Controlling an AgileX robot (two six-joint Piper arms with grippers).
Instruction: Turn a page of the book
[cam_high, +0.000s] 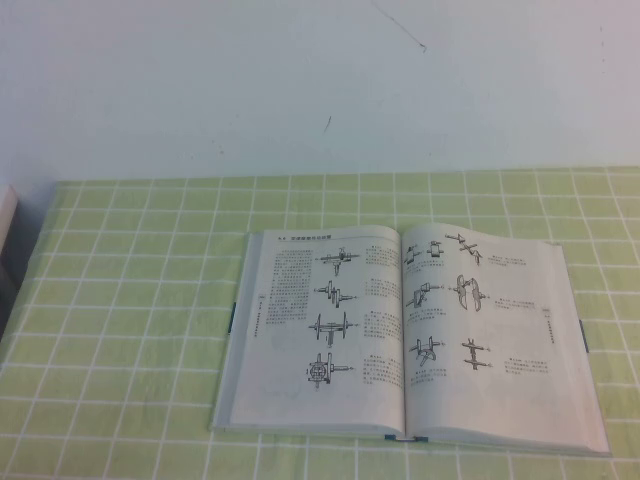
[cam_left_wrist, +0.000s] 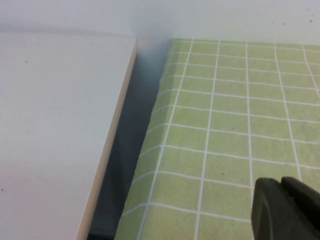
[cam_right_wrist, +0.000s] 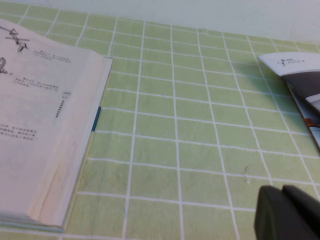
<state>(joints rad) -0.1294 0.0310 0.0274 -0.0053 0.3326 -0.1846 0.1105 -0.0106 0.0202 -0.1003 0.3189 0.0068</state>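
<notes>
The large thick white book (cam_high: 410, 335) lies open on the green checked tablecloth (cam_high: 130, 330). The right black gripper (cam_right_wrist: 287, 212) hovers beside it, fingers together, empty. The left black gripper (cam_left_wrist: 285, 207) hovers apart, also pressed together, empty.

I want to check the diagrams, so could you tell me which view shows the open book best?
The high view: the book lies open with both pages and their drawings visible. The right wrist view shows only its right-hand page edge, beyond the shut right gripper. The left wrist view shows no book, only the left gripper.
</notes>
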